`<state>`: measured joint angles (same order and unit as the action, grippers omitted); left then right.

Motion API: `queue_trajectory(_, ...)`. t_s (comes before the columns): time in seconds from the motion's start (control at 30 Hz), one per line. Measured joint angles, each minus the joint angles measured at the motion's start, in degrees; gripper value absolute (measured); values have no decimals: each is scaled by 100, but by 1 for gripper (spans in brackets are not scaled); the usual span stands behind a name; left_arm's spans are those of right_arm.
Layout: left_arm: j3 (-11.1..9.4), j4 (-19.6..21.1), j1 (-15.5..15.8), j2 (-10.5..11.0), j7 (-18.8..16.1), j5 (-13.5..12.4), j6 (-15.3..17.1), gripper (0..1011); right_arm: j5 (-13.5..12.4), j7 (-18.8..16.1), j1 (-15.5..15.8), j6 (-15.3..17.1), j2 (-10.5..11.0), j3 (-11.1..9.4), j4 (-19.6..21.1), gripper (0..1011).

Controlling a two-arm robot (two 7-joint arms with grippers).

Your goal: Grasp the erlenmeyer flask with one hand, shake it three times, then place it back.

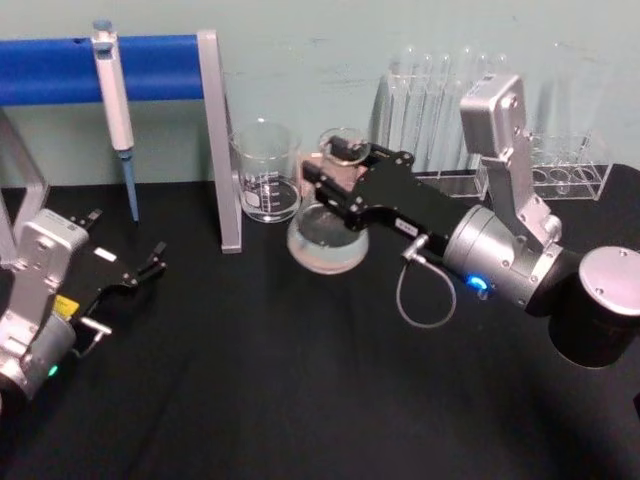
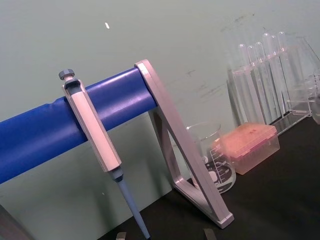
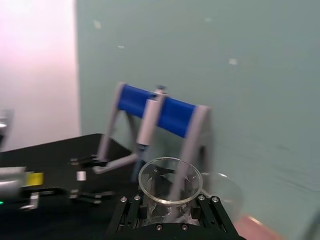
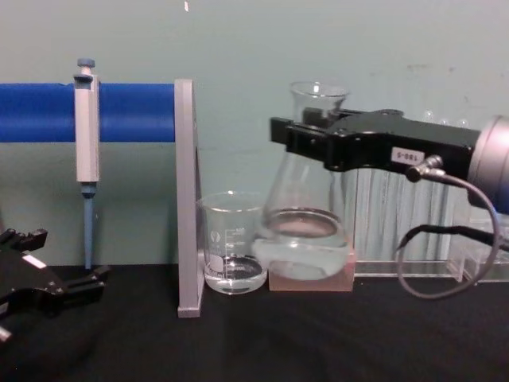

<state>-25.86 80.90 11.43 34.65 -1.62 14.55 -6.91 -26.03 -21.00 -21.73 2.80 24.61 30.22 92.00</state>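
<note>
On the black table (image 1: 300, 400), the right gripper (image 1: 335, 165) reaches in from 3 o'clock, pinching the flask (image 4: 302, 239) by its neck, upright near 12 o'clock. A beaker (image 1: 265, 175) stands at the flask's 10 o'clock. The left gripper (image 1: 125, 240), spread, sits at 8 o'clock.

A pale green painted wall (image 4: 238, 40) rises behind the black cloth-covered table (image 4: 278, 342); a washed-out pinkish-white surface (image 3: 35, 65), perhaps another wall, meets it.
</note>
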Motion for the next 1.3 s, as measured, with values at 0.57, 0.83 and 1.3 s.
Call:
queue_trajectory(0.57,0,0,0,0,0,0,0,1001,501,1223,288,347,-341,-601,-96,449)
queue_trajectory(0.83,0,0,0,0,0,0,0,1001,679,1474,375,470,-470,-798,-111,449)
queue_trajectory(1.3,0,0,0,0,0,0,0,1001,781,1184,387,506,-589,-876,-135,449)
